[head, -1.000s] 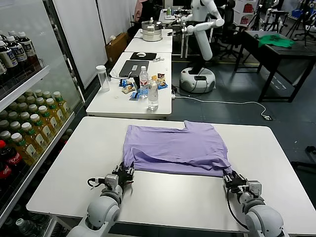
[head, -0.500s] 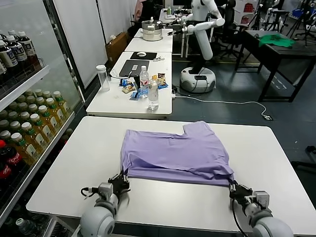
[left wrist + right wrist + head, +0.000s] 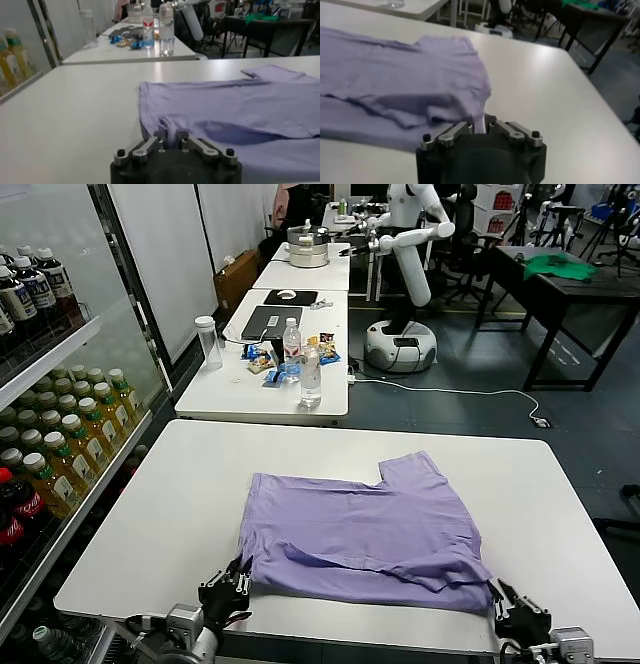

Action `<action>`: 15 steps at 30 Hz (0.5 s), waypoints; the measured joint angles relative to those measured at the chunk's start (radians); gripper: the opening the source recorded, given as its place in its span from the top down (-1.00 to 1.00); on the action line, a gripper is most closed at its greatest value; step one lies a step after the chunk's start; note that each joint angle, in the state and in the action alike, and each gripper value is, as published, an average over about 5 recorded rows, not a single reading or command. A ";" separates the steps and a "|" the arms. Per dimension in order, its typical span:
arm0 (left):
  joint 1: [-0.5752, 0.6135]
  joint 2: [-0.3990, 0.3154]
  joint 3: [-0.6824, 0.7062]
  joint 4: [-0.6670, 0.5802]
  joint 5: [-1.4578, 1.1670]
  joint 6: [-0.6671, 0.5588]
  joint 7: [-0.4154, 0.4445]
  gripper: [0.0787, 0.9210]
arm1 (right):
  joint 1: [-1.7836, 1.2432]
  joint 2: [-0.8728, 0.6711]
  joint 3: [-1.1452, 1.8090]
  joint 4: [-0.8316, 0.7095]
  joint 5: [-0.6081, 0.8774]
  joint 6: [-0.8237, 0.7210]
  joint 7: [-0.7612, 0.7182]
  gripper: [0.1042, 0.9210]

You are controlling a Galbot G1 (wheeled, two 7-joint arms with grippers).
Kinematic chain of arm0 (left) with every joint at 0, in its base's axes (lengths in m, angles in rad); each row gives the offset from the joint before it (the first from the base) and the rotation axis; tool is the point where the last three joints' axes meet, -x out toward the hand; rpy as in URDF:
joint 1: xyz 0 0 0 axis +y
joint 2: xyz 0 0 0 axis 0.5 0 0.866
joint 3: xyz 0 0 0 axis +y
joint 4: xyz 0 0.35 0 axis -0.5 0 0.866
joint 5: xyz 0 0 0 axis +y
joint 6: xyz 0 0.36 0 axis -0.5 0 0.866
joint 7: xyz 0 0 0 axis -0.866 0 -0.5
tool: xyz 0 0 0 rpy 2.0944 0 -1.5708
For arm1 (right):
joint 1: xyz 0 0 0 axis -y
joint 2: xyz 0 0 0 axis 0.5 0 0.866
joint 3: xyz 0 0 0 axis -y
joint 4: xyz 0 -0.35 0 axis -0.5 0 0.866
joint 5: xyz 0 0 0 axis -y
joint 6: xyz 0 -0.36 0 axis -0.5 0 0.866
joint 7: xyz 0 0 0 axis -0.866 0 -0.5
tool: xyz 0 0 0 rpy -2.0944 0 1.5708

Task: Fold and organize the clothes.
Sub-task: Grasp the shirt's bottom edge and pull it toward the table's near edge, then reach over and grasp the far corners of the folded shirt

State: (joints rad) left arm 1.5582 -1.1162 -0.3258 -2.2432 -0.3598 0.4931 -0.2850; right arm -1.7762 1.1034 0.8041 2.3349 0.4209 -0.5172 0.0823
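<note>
The lavender t-shirt lies partly folded on the white table, its near hem close to the table's front edge. My left gripper is opening at the shirt's near left corner; in the left wrist view a fold of the shirt lies between the fingers. My right gripper is opening at the near right corner; in the right wrist view a strip of the shirt lies between the fingers. No print shows.
A shelf of drink bottles stands along the left. A second table behind holds bottles, snacks and a laptop. A white robot and a dark table with a green cloth stand farther back.
Both grippers have pulled back toward the table's front edge, dragging the shirt nearer with them. The shirt's far edge has slid forward. Both are now opening at its corners.
</note>
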 measured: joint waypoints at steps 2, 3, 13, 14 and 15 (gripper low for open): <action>-0.004 0.016 -0.013 -0.014 -0.009 0.001 -0.002 0.20 | 0.057 -0.022 -0.014 -0.019 0.024 -0.007 0.013 0.02; -0.012 0.025 -0.017 -0.017 -0.016 0.001 -0.003 0.14 | 0.093 -0.033 -0.026 -0.035 0.036 -0.011 0.020 -0.04; -0.285 0.060 0.042 0.167 -0.110 -0.001 -0.008 -0.54 | 0.599 -0.062 -0.295 -0.373 0.101 -0.042 0.060 -0.69; -0.323 0.059 0.055 0.201 -0.117 -0.002 -0.007 -0.61 | 0.646 -0.058 -0.323 -0.413 0.104 -0.044 0.061 -0.73; -0.360 0.057 0.069 0.234 -0.122 -0.003 -0.006 -0.66 | 0.692 -0.055 -0.351 -0.454 0.107 -0.045 0.062 -0.74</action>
State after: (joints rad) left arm 1.1984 -1.0596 -0.2569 -2.0089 -0.4821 0.4900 -0.2905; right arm -1.0839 1.0487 0.4531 1.8811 0.5276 -0.5623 0.1448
